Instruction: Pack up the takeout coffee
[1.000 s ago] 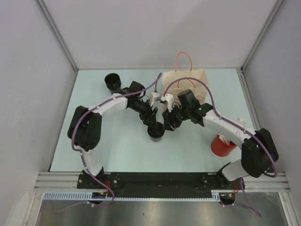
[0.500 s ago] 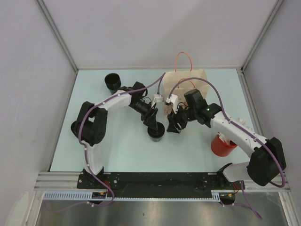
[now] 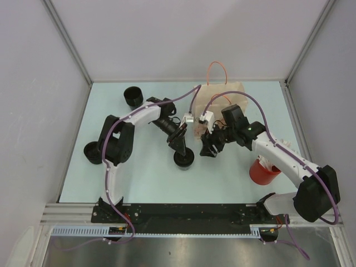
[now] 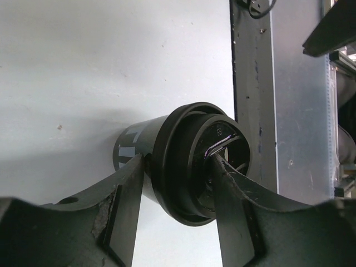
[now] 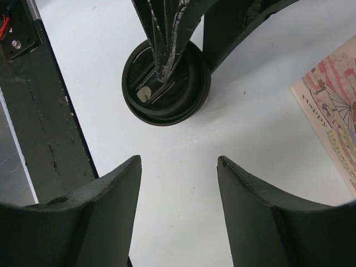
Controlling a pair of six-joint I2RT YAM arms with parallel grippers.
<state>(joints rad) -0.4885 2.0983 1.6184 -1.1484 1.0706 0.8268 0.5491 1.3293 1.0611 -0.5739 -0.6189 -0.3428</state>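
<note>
Left wrist view: left tool [image 4: 178,161] clamps the rim of the black cup [image 4: 173,138]; right tool [image 5: 178,160] gapes empty beside it.

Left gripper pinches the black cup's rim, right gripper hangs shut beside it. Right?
Not quite. The right gripper is open, not shut: the right wrist view shows its fingers spread with only table between them. The rest holds: the left gripper pinches the rim of the black cup, and the right one hangs beside it.

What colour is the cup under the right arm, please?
The cup is red; top external view.
</note>
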